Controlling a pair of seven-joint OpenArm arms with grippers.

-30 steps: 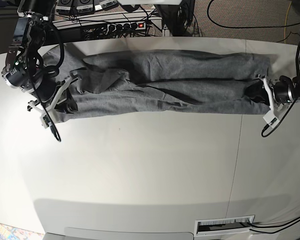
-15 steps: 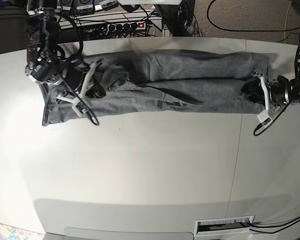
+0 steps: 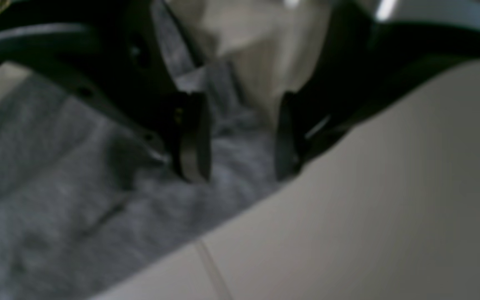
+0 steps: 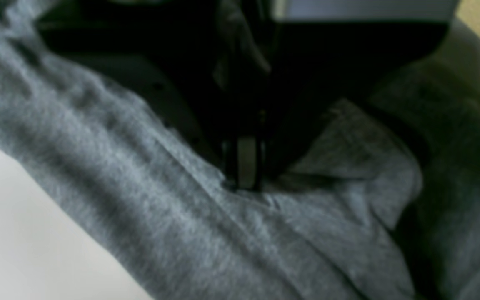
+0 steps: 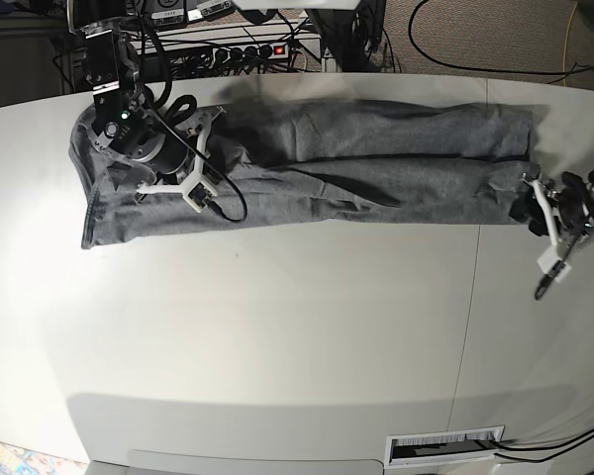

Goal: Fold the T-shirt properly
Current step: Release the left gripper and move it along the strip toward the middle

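White tabletop carries the plain heather-grey cotton T-shirt, stretched as a long band across its far side. The right gripper has its jaws closed on a fold of cloth. The left gripper stands with jaws apart over the shirt's edge, probably gripping nothing; the view is blurred.
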